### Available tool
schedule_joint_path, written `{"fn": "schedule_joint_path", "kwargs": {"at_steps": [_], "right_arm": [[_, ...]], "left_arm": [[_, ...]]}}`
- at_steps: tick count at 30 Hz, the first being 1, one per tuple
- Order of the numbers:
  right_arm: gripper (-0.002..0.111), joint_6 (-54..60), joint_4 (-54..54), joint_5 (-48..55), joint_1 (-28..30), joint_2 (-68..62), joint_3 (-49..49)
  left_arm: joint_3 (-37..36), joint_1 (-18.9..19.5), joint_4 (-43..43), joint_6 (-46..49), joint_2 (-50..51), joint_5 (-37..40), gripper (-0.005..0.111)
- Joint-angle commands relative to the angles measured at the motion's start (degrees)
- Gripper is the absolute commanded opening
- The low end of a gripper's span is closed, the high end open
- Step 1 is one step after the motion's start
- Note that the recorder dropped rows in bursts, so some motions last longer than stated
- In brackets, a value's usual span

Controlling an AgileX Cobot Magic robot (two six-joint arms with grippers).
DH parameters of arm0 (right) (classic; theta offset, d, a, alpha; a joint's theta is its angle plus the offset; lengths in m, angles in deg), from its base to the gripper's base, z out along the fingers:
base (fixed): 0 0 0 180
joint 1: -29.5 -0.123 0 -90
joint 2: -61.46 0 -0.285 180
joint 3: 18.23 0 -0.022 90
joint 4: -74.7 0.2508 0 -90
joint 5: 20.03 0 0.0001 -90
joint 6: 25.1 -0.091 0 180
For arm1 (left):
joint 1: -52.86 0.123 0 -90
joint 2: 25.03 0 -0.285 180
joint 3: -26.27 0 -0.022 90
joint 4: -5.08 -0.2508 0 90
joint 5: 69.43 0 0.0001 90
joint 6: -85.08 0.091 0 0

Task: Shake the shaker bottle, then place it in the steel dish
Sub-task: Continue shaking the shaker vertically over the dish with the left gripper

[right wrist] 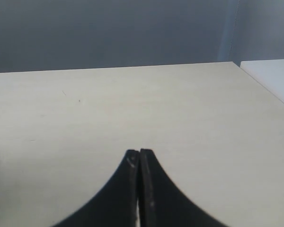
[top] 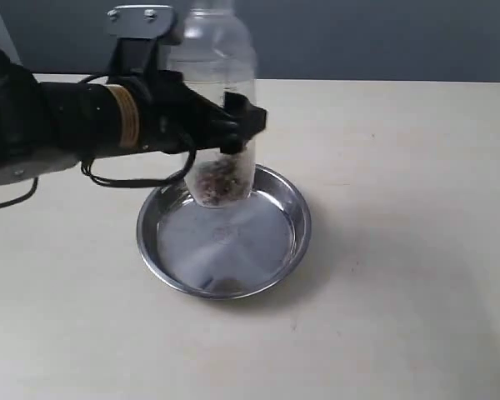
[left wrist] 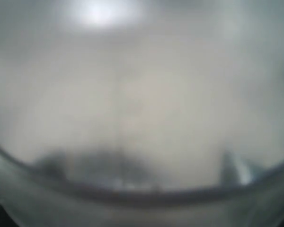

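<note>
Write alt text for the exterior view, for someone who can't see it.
The left fingers hold a clear shaker bottle upright, brownish beads at its bottom, low over the far side of a steel dish. The dish sits on a pale table; the black arm reaches in from the left.

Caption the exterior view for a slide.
Left claw holds the clear frosted plastic shaker bottle, brownish beads inside, over the round shiny stainless-steel dish.
</note>
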State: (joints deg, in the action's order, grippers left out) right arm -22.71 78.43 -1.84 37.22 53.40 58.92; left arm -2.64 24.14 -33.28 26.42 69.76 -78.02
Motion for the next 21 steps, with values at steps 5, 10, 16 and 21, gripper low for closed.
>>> {"fn": "schedule_joint_path", "kwargs": {"at_steps": [5,10,16,21], "right_arm": [[-0.001,0.11,0.04,-0.73,0.20,0.27,0.07],[-0.001,0.11,0.04,-0.73,0.20,0.27,0.07],[-0.001,0.11,0.04,-0.73,0.20,0.27,0.07],[-0.001,0.11,0.04,-0.73,0.20,0.27,0.07]], "left_arm": [[1.73,-3.83,-17.13,1.98,0.12,12.76,0.000],[0.23,-4.71,0.62,3.27,-0.51,-4.15,0.000],[2.10,1.27,0.64,8.86,-2.45,4.22,0.000],[0.43,-1.92,-12.59,0.77,-2.79,-19.75,0.000]]}}
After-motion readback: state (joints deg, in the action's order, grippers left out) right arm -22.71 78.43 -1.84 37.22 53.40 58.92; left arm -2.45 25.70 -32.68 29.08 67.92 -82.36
